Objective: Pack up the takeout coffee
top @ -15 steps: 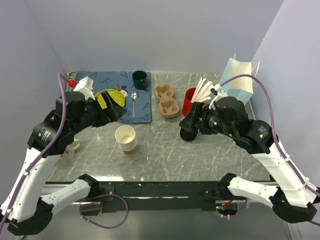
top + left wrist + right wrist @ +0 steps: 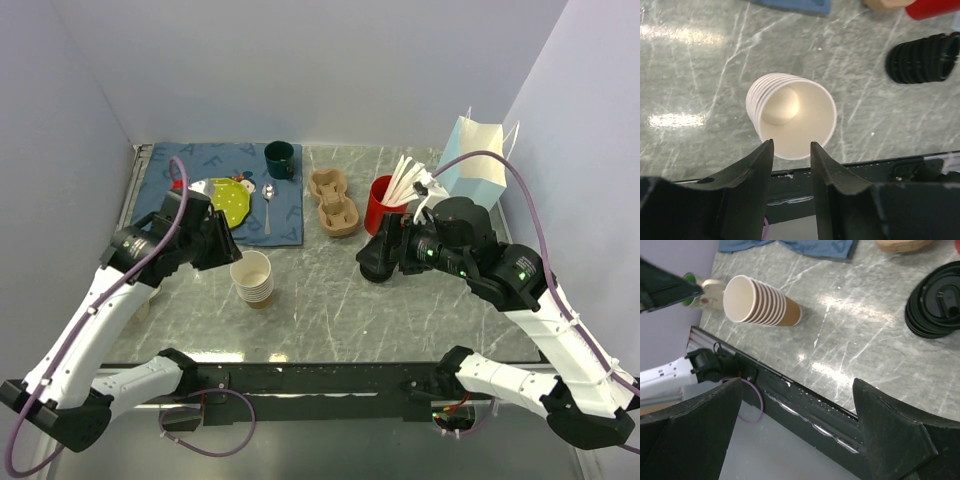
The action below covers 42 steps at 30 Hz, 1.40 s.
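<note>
Left gripper (image 2: 791, 146): jaws close together, narrow gap, nothing held, hovering above lidless cup stack (image 2: 800, 120) on marble table (image 2: 700, 65). Right gripper (image 2: 797, 385): jaws wide apart, empty, near black lid stack (image 2: 935, 305). Lidded takeout coffee: whereabouts cannot tell.

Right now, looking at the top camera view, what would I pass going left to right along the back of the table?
Round yellow-green plate → dark green ceramic mug → brown moulded-pulp cup carrier → red cup holding white sticks → pale blue paper bag. The spoon and the stack of paper cups are left out because they overlap others sideways.
</note>
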Motion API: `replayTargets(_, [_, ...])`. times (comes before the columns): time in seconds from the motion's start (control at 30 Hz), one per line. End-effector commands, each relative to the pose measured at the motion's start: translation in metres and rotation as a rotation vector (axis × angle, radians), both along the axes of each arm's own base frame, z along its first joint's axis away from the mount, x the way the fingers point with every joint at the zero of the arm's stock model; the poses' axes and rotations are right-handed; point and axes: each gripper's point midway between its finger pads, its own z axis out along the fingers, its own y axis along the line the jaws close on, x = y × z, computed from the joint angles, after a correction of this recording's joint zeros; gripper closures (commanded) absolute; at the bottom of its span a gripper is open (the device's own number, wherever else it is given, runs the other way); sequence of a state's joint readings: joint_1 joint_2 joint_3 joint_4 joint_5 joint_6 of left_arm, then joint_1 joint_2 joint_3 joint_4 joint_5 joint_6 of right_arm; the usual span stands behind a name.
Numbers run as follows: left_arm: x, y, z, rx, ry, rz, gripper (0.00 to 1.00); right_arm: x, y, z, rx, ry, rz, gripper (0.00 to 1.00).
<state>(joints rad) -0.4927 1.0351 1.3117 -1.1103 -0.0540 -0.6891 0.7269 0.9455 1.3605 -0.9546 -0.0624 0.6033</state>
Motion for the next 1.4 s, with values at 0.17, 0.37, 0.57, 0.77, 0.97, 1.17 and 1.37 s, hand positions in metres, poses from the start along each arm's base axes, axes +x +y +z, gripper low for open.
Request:
replayTargets(0.17, [0.013, 0.006, -0.03, 0.098, 0.046, 0.025, 0.6, -0.002, 0.012, 0.014, 0.031, -0.079, 0.095, 0.04])
replayTargets(0.37, [0.014, 0.014, -0.041, 0.149, 0.071, 0.049, 0.56, 0.0, 0.01, 0.009, 0.008, -0.076, 0.098, 0.04])
replayTargets(0.57, [0.016, 0.015, -0.042, 0.168, 0.078, 0.043, 0.55, 0.001, 0.013, 0.007, 0.002, -0.081, 0.11, 0.04])
replayTargets(0.77, [0.015, 0.015, -0.053, 0.175, 0.095, 0.038, 0.58, 0.003, 0.017, 0.005, -0.003, -0.08, 0.122, 0.05])
replayTargets(0.97, [0.018, 0.014, -0.058, 0.183, 0.098, 0.027, 0.65, 0.005, 0.018, 0.004, -0.006, -0.075, 0.121, 0.05])
replayTargets(1.17, [0.02, 0.011, -0.06, 0.187, 0.107, 0.012, 0.8, 0.007, 0.018, 0.007, -0.008, -0.085, 0.121, 0.05])
replayTargets(1.37, [0.026, 0.014, -0.053, 0.216, 0.09, 0.011, 0.99, 0.006, 0.017, 0.005, -0.008, -0.079, 0.118, 0.05])
